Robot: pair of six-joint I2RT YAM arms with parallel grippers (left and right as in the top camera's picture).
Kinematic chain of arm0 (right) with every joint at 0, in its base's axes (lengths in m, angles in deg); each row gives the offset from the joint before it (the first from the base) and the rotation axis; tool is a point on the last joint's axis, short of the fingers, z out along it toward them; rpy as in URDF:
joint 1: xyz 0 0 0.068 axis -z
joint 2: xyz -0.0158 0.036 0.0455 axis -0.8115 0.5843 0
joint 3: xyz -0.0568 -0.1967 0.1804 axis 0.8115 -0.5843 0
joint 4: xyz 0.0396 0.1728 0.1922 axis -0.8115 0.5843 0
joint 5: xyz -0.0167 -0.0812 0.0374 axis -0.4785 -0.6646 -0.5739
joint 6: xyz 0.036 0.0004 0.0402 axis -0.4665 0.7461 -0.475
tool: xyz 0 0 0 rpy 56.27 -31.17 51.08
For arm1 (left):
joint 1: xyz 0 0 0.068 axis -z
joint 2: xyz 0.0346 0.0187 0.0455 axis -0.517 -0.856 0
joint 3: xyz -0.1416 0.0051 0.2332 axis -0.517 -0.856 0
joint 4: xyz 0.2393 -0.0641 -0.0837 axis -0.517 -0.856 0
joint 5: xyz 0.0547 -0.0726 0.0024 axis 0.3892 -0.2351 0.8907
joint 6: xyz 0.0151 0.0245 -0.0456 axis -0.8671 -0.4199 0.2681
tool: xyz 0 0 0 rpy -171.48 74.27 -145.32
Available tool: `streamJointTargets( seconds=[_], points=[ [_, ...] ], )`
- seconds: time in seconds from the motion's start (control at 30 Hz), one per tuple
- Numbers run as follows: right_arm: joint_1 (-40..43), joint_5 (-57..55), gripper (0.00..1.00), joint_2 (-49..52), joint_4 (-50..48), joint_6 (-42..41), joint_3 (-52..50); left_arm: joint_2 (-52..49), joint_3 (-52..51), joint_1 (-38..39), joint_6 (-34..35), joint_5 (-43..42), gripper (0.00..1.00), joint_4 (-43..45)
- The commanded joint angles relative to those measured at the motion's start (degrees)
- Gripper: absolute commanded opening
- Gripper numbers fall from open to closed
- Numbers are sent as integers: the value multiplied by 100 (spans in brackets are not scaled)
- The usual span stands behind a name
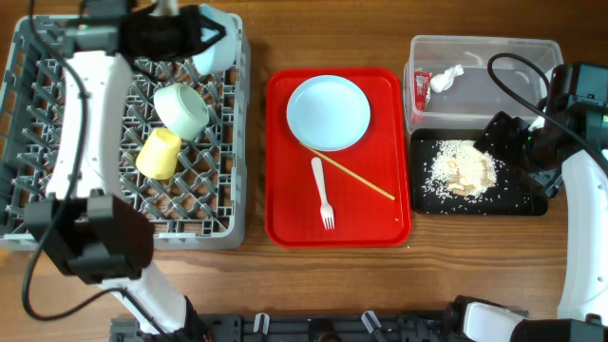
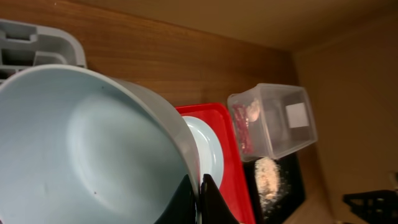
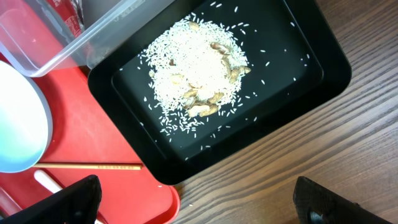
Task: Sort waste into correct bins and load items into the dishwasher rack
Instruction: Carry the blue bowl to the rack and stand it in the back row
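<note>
One blue bowl (image 2: pixel 93 155) in L jaws

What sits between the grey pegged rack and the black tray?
Overhead: red plastic tray holding round light-blue plate, white plastic fork, thin wooden chopstick.

Overhead top-down, whole table (image 1: pixel 256 285). Wrist cams close; all see black tray (image 1: pixel 423 207).

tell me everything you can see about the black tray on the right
The black tray is a shallow rectangle with rounded corners and a low raised rim, matte and plastic-looking. It lies flat on the wooden table, right of the red tray and just in front of the clear tub, close against both. A heap of whitish rice scraps with beige bits sits mid-tray, loose grains scattered around it.
</note>
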Motion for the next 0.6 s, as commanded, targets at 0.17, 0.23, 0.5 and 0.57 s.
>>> streamJointTargets(
  seconds=[0.17, 0.23, 0.5, 0.57],
  points=[
    [17, -136, 100, -11, 13, 57, 17, -999, 22, -654, -2, -1950, 4, 372],
    [17, -136, 100, -11, 24, 52, 17, -1178, 22, -748, 13, -2118, 4, 498],
    [17, -136, 100, -11, 46, 52, 17, -1646, 22, -890, 13, -2682, 4, 964],
    [17, -136, 100, -11, 52, 52, 17, -1692, 22, -916, 13, -2682, 4, 1014]
  ],
)
